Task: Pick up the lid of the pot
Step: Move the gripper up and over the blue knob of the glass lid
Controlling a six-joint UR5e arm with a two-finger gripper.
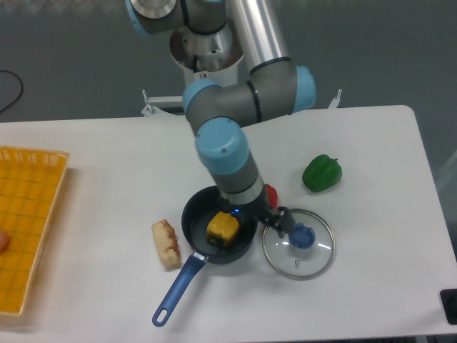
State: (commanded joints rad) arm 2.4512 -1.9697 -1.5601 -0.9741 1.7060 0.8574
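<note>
The gripper (263, 219) hangs between the black pan and the pot lid, its fingers spread apart with nothing visible held between them. One finger is over the pan's right side, the other by the lid's upper left edge. The round transparent pot lid (282, 260) lies on the table just right of the pan, with a silver rim and a blue knob (301, 236). Whether the right finger touches the lid cannot be told.
A black pan (198, 246) with a blue handle holds a yellow object (223, 226). Left of it lies a light brown piece (166, 244). A red item (272, 196) is partly behind the gripper. A green pepper (322, 173) lies back right; a yellow bin (30, 236) stands far left.
</note>
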